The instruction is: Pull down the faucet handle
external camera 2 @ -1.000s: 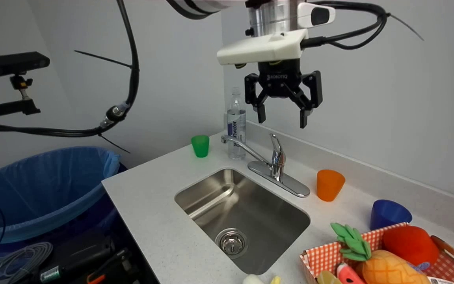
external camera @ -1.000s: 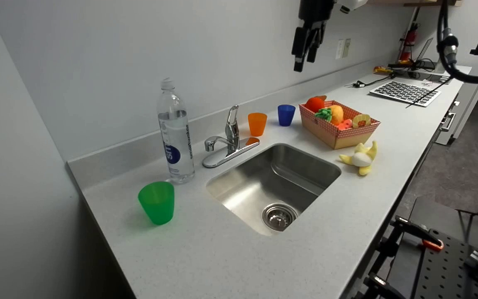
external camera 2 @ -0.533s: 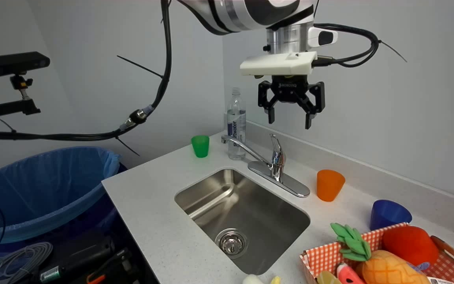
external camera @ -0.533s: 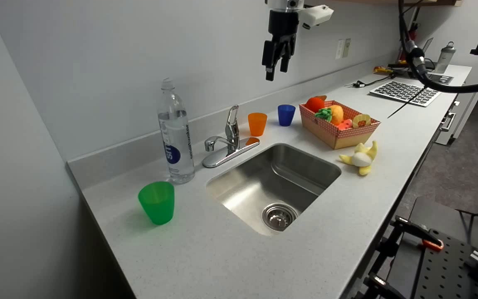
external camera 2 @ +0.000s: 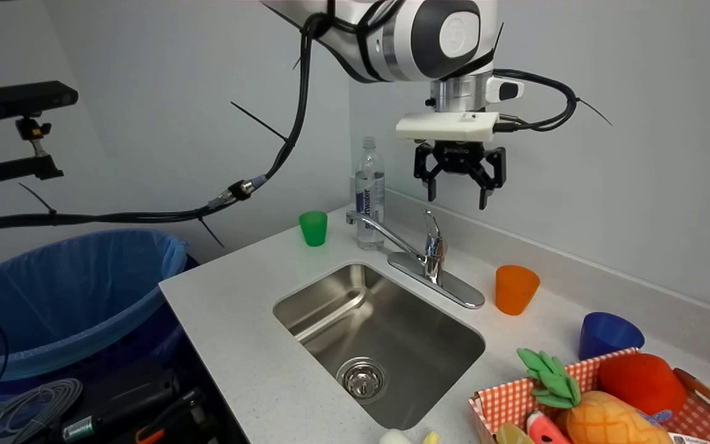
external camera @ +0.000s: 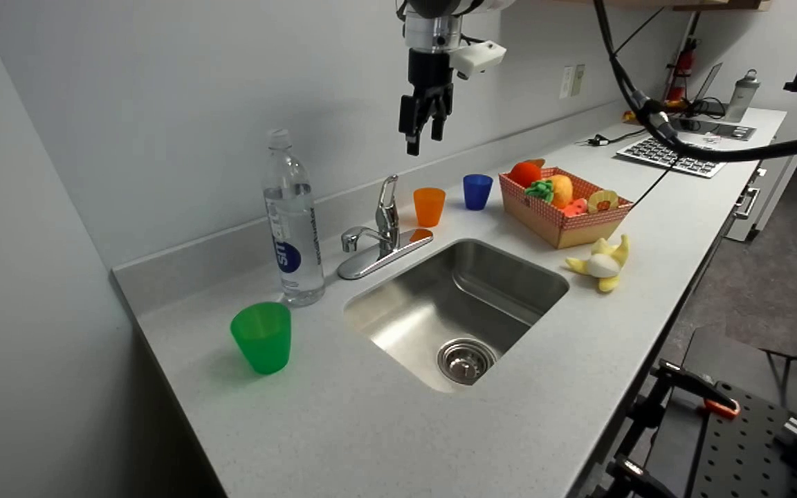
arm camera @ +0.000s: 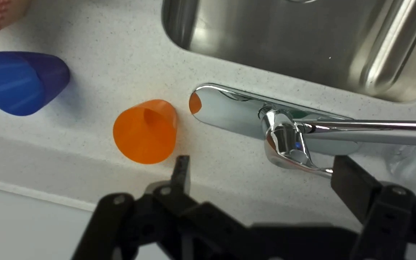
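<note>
Faucet handle [external camera 2: 434, 227] points upward, its long axis steep, below the gripper [external camera 2: 457, 197], whose jaws stand apart; speckled countertop [arm camera: 128, 72] lies under them, pale wall [external camera 2: 638, 185] behind.

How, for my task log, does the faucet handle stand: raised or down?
Raised: in both exterior views the faucet handle slants upward, its tip above the faucet body.

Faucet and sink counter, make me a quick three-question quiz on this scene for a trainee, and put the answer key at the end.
1. Which cup is nearest the faucet handle? A, green; B, orange; C, blue.
2. True or false: the gripper is open, with nothing in its grasp.
3. Fill in the missing word: the toy pineapple lies in the ____.

Key:
1. B, the orange cup.
2. True.
3. basket.
</note>
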Available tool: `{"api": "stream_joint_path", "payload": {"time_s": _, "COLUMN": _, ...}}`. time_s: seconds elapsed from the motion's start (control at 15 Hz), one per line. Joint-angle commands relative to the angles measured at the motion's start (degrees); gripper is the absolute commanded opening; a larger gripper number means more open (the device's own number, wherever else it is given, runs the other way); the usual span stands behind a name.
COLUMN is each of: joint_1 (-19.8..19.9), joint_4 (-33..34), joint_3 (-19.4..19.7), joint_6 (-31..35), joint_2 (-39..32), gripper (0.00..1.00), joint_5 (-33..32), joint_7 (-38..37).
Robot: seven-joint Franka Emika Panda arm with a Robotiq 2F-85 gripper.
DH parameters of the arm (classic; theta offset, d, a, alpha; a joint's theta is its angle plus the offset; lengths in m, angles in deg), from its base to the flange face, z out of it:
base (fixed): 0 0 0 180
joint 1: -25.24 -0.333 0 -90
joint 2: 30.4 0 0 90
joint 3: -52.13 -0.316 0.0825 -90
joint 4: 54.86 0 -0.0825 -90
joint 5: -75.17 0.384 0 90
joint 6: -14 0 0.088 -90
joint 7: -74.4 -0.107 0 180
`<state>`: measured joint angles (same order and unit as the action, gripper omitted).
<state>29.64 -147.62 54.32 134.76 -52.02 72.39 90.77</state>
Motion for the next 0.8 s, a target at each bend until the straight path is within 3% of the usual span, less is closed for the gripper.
{"api": "stream_joint_path", "payload": {"time_s": 0.0, "joint_1": -0.61, "joint_4": 8.39, "joint_3": -0.72, "joint_6": -1.37, "joint_2": -6.16, "gripper": 1.00, "joint_5": -1.12, "joint_7": -1.29}}
{"api": "stream_joint_path", "payload": {"time_s": 0.47, "joint_1": -1.45, "joint_4": 15.49, "joint_3": -0.72, "joint_6": -2.28, "joint_2": -12.71, "gripper": 1.00, "joint_5": -2.57, "joint_7": -1.33}}
{"api": "stream_joint_path", "payload": {"time_s": 0.53, "joint_1": -1.51, "joint_4": 16.07, "joint_3": -0.76, "joint_6": -2.33, "joint_2": -13.33, "gripper": 0.75, "joint_5": -2.73, "joint_7": -1.30}}
{"api": "stream_joint_path", "payload": {"time_s": 0.73, "joint_1": -1.42, "joint_4": 17.40, "joint_3": -1.07, "joint_6": -2.37, "joint_2": -14.53, "gripper": 0.58, "joint_5": -2.73, "joint_7": -0.50}}
